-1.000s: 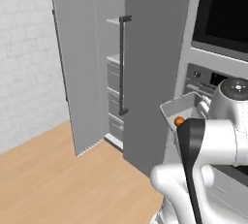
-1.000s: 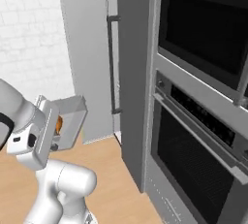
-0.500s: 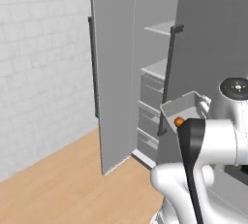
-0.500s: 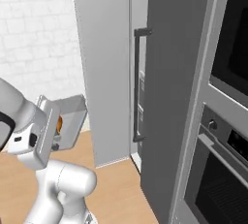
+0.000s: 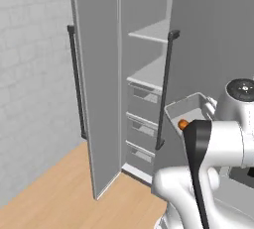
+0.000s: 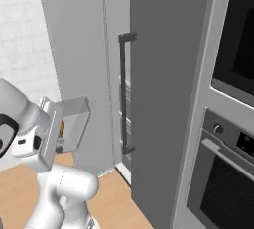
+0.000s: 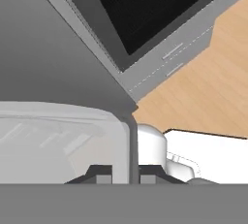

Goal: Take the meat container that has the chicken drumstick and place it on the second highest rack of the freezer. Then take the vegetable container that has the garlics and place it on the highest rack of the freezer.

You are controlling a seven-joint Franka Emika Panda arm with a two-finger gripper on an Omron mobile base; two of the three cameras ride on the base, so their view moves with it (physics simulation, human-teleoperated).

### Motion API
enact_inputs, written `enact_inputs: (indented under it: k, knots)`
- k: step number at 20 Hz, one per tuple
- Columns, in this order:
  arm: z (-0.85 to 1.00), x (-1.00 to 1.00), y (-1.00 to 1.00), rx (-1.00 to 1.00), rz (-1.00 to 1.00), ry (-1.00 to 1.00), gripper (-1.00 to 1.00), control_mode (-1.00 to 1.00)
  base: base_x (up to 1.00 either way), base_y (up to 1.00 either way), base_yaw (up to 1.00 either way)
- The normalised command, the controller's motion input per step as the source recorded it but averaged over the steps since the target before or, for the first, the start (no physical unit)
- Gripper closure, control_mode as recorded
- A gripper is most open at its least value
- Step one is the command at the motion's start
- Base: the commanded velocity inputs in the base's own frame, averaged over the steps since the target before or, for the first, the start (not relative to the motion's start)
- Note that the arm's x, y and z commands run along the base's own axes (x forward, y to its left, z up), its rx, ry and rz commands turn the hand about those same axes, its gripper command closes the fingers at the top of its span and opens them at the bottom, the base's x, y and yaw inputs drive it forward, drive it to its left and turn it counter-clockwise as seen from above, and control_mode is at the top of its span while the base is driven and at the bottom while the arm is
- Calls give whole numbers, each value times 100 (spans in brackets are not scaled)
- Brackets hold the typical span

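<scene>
My gripper [image 7: 127, 175] is shut on the side wall of the pale grey meat container [image 7: 58, 140], held tilted in front of my arm. The orange chicken drumstick [image 5: 183, 124] lies in the container [image 5: 191, 110], also seen from the right as container [image 6: 74, 123] and drumstick [image 6: 62, 126]. The freezer [image 5: 144, 99] stands open just ahead and left of the container. Inside it, the highest rack [image 5: 151, 32] sits above the second highest rack [image 5: 149, 76], with grey drawers [image 5: 143, 124] below. The vegetable container with the garlics is out of view.
The freezer's open door [image 5: 99, 84] swings out to the left, near a white brick wall [image 5: 30, 74]. A closed grey door with a black bar handle [image 5: 165, 89] borders the opening on the right. A wall oven [image 6: 223, 173] stands further right. Wood floor [image 5: 59, 198] lies below.
The whole picture has shifted as the base drove: the open freezer now looks closer and more central, the oven further right. The container stays held the same way.
</scene>
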Motion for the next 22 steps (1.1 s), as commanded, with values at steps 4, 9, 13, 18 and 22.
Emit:
enact_inputs:
  k: [4, 9, 13, 18, 22]
  knots:
    - [0, 0, 0, 0, 0, 0, 100, 100, 57, 49, -51]
    - [0, 0, 0, 0, 0, 0, 100, 100, 56, 67, -36]
    - [0, 0, 0, 0, 0, 0, 100, 100, 42, 39, -34]
    - [0, 0, 0, 0, 0, 0, 100, 100, 5, -12, -28]
    - [0, 0, 0, 0, 0, 0, 100, 100, 39, 0, -25]
